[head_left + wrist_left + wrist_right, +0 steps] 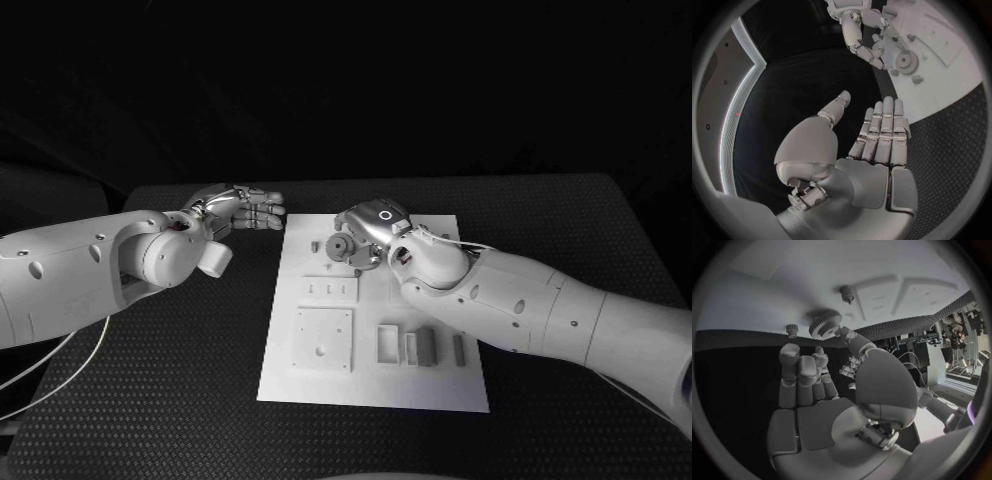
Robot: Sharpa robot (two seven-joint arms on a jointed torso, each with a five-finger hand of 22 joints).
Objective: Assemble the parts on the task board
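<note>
Grey and knurled round its rim, the gear [825,323] stood on the far end of the white task board [433,385]; it looked small, light, stiff and best pinched by that ridged edge, near which the right hand [368,235] already had thumb and fingertips. The left hand [245,208] hovered off the board with straight fingers, holding nothing. Underneath lay a black textured table [173,420], likely grippy, in a dark room.

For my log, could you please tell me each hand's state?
Left hand: open, holding nothing.
Right hand: partly open near the gear, not yet gripping it.
</note>
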